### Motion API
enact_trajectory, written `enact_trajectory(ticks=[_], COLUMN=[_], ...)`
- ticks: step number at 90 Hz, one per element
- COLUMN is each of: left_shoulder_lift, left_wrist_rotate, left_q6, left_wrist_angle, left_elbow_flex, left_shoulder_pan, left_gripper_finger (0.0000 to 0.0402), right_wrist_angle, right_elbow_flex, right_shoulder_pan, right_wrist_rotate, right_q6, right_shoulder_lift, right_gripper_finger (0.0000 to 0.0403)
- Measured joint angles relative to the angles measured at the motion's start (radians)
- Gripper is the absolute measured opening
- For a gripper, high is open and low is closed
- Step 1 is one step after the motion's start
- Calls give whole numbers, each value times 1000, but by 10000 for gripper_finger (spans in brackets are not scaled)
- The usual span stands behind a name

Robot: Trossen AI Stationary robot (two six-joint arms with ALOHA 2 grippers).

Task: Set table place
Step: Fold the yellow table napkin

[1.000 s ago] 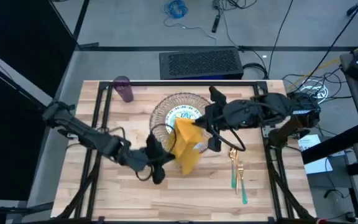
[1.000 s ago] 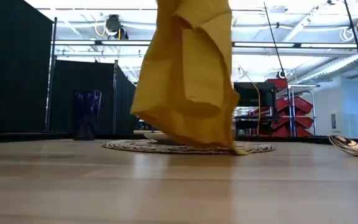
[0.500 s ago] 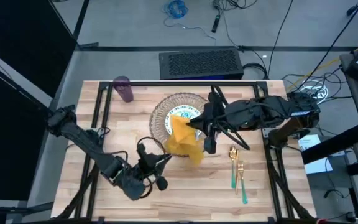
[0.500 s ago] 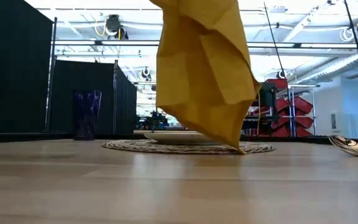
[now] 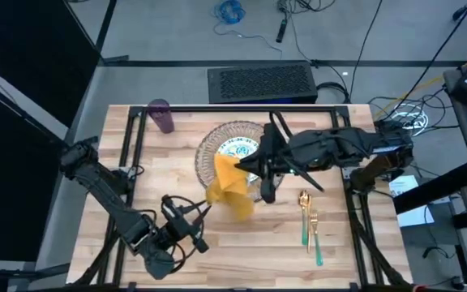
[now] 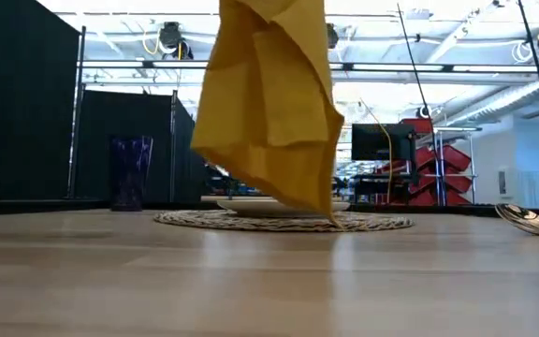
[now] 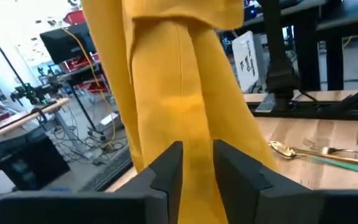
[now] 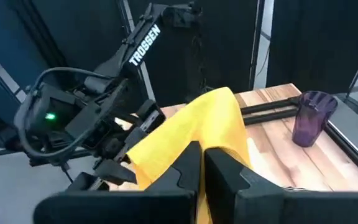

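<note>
Mustard-yellow napkin [image 5: 230,186] hangs creased from right end effector [image 5: 259,166].

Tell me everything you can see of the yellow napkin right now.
The napkin is mustard-yellow cloth, creased and folded, hanging in loose vertical pleats. The right gripper is shut on its upper edge and holds it over the near edge of the woven mat. In the low view its lowest corner hangs down to about the mat's edge; whether it touches is unclear. The left gripper is open, apart from the cloth, nearer the table's front.
</note>
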Motion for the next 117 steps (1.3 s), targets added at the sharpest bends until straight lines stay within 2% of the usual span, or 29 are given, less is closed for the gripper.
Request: enact_trajectory(ticks=[16, 42, 52, 72, 88, 101, 117], left_shoulder_lift=[-8, -14, -14, -14, -14, -15, -15], left_wrist_rotate=[56, 122, 145, 144, 114, 39, 28], left_q6=[-38, -108, -134, -135, -183, -86, -123], left_wrist_angle=[-3, -106, -137, -158, -153, -155, -248], left_elbow_flex=[-7, -8, -8, -9, 11, 40, 41], left_shoulder_pan=[26, 74, 95, 135, 118, 92, 106], left_gripper_finger=[94, 205, 231, 228, 216, 210, 209], right_wrist_angle=[7, 27, 28, 33, 15, 5, 7], right_elbow_flex=[0, 0, 0, 0, 0, 0, 1], right_shoulder_pan=[-37, -94, -104, -109, -109, -109, -109], right_wrist_rotate=[-51, -119, -127, -133, -133, -133, -133], right_q6=[0, 0, 0, -14, -19, -19, -20], right_shoulder_lift=[16, 23, 23, 23, 23, 22, 21], right_gripper_finger=[0, 0, 0, 0, 0, 0, 0])
